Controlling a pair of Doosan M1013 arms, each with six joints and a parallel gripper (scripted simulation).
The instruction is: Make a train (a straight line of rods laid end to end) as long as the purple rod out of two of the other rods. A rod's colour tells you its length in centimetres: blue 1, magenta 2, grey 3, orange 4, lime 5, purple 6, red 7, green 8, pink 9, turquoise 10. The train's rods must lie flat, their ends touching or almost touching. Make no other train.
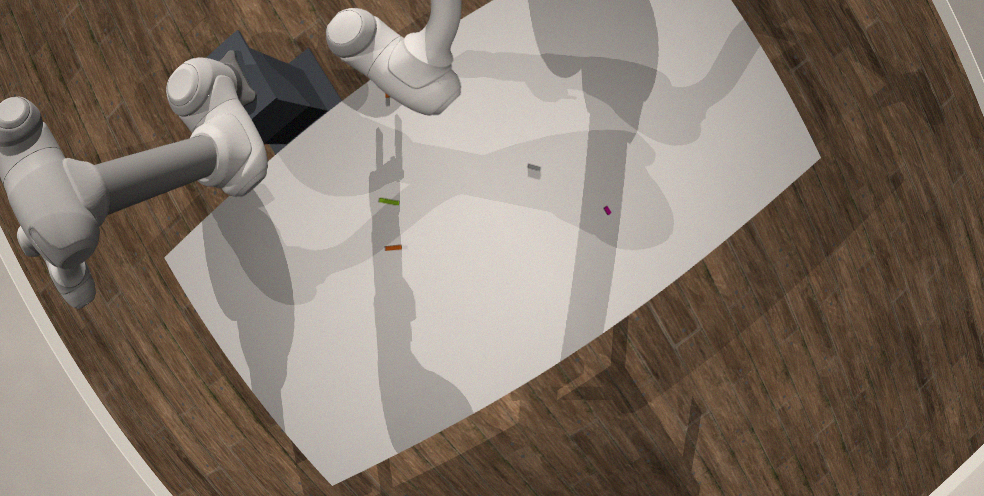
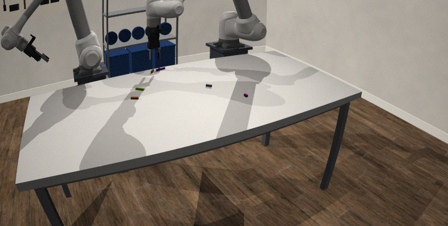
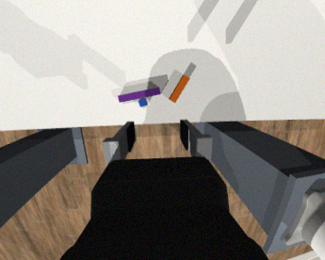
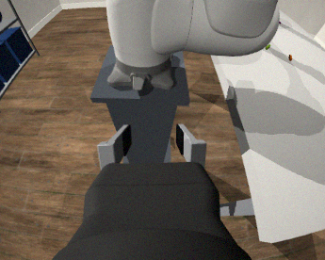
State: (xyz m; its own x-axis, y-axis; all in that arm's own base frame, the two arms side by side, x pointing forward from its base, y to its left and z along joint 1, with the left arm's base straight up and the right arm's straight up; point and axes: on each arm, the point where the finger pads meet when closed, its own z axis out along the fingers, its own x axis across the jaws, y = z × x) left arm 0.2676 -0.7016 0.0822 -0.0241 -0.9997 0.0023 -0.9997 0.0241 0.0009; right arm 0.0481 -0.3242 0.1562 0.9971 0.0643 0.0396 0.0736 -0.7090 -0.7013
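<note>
The purple rod (image 2: pixel 160 69) (image 3: pixel 139 94) lies near the table's back edge, a small blue rod (image 3: pixel 142 102) close beside it. One orange rod (image 1: pixel 387 96) (image 2: pixel 151 71) (image 3: pixel 179 89) lies near them at an angle. A lime rod (image 1: pixel 388 201) (image 2: pixel 140 89) (image 4: pixel 268 46) and a second orange rod (image 1: pixel 393 247) (image 2: pixel 134 98) (image 4: pixel 290 57) lie apart. A grey rod (image 1: pixel 533 167) (image 2: pixel 208 85) and a magenta rod (image 1: pixel 607 210) (image 2: pixel 245 95) lie separately. My left gripper (image 2: pixel 155 57) (image 3: pixel 157 129) is open and empty, above the back edge. My right gripper (image 2: pixel 46 57) (image 4: pixel 154 134) is open and empty, away from the rods.
The white table (image 1: pixel 482 286) (image 2: pixel 188 124) carries the rods. The left arm hides the purple and blue rods in the top view. A dark pedestal (image 4: pixel 141 122) stands beside the table below the right arm. A shelf rack (image 2: pixel 125 11) stands behind the table.
</note>
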